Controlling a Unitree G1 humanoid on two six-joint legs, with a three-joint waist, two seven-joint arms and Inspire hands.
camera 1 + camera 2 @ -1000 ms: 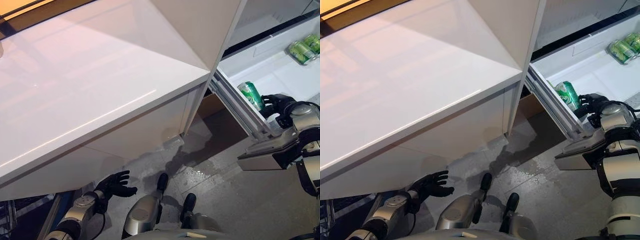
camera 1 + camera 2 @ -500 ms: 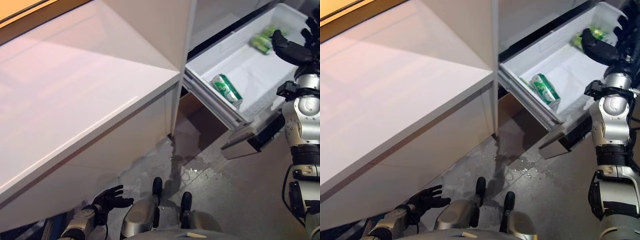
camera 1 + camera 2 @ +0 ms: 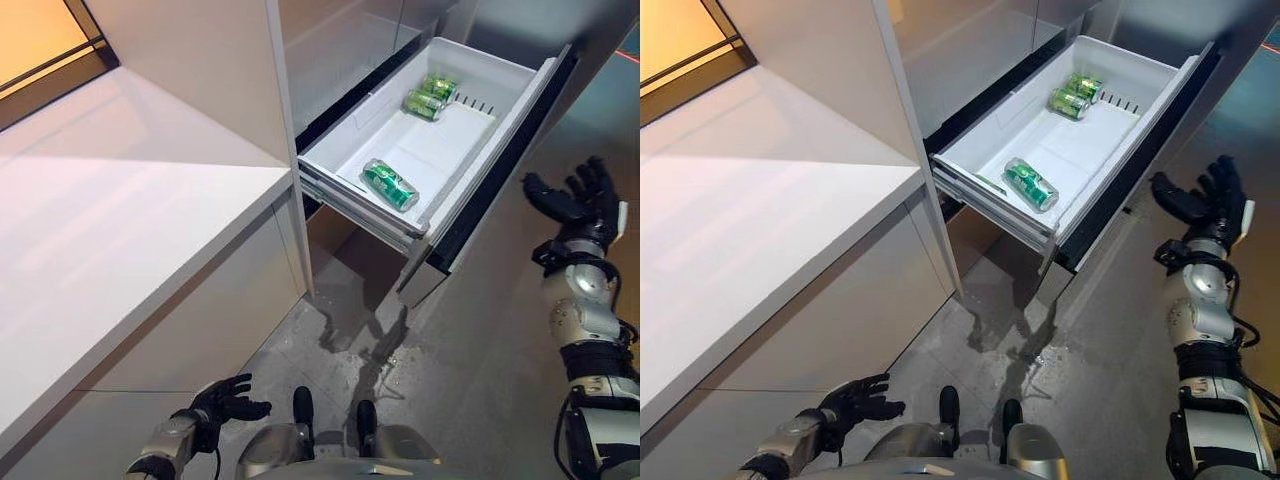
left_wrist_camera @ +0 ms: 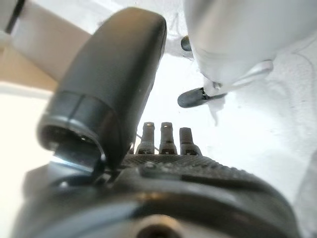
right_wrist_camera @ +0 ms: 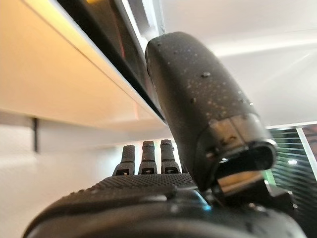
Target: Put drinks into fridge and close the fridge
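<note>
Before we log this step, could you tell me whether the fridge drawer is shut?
Open: the drawer is pulled out, exposing three cans.

Bright, even indoor light glares off the white counter (image 3: 120, 250); both wrist views are blurred close up.

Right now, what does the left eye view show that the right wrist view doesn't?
Of the two, only the left eye view shows the open fridge drawer with three green cans inside, the white counter, and the left hand low near the floor. Only the right wrist view shows a close-up of a dark edge above the fingers. Both show the right hand, open and empty.
</note>
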